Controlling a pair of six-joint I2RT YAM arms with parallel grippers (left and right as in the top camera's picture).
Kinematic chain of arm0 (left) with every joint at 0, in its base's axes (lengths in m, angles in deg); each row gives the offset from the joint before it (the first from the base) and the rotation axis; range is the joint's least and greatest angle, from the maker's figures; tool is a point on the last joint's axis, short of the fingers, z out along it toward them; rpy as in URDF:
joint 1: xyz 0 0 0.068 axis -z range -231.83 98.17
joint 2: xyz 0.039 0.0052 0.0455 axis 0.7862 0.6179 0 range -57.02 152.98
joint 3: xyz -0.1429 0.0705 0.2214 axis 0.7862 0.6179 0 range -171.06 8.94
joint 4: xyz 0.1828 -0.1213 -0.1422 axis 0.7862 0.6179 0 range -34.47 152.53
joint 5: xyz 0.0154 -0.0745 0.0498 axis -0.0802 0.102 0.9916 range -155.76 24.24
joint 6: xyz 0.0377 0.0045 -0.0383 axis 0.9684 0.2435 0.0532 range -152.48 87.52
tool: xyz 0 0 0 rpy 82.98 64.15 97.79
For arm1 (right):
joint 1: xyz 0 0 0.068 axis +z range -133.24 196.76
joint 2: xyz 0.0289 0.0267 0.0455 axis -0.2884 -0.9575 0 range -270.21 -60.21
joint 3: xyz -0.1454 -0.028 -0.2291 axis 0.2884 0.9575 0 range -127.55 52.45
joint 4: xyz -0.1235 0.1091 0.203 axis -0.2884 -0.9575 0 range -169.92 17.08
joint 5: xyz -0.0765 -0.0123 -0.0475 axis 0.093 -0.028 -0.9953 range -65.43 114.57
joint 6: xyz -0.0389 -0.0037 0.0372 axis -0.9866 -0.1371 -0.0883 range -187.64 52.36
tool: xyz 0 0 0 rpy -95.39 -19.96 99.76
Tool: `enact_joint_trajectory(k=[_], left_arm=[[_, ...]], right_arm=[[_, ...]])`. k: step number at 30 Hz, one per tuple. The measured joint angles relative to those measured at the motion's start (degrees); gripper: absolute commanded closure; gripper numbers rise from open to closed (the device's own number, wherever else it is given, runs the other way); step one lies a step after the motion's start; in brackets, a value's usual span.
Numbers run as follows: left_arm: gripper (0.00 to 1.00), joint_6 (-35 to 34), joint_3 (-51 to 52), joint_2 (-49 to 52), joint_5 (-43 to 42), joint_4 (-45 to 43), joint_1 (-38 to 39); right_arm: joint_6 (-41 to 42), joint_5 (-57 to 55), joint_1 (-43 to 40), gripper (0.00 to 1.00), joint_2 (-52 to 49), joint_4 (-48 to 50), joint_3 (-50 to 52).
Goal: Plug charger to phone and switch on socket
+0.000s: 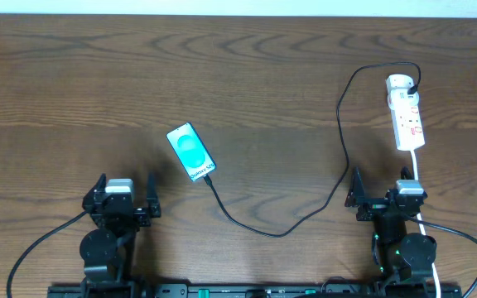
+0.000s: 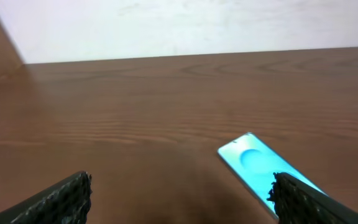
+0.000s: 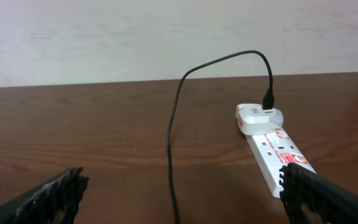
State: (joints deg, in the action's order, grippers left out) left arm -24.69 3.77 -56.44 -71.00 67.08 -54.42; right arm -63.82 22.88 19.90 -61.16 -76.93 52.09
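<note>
The phone (image 1: 191, 151) lies flat at mid-table with its teal screen up; in the left wrist view the phone (image 2: 263, 167) sits ahead on the right. The charger (image 1: 281, 233), a thin black cable, runs from the phone's near end, loops toward the front, then climbs to a white adapter on the top of the socket (image 1: 407, 114). Whether its tip sits inside the phone I cannot tell. My left gripper (image 1: 125, 182) is open left of the phone, empty (image 2: 179, 199). My right gripper (image 1: 381, 184) is open and empty (image 3: 182, 194), with the charger (image 3: 172, 143) running beyond its fingers and the socket (image 3: 277, 151) ahead on the right.
The socket's white cord (image 1: 417, 165) runs down past the right arm. The table's far edge meets a pale wall (image 3: 166, 37). Dark wood tabletop (image 1: 73, 91) stretches left of the phone.
</note>
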Motion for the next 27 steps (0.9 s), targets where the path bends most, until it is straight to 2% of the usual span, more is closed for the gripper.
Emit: enact_joint_trajectory(k=[5, 27], left_arm=[[0.07, 0.1, 0.0, 0.0, -2.3, 0.0, 0.0], [0.07, -0.3, 0.0, 0.0, -3.5, 0.0, 0.0]], right_arm=[[0.0, 0.0, 0.0, 0.01, 0.0, 0.0, 0.0], [0.0, 0.0, 0.0, 0.01, 0.0, 0.0, 0.0]])
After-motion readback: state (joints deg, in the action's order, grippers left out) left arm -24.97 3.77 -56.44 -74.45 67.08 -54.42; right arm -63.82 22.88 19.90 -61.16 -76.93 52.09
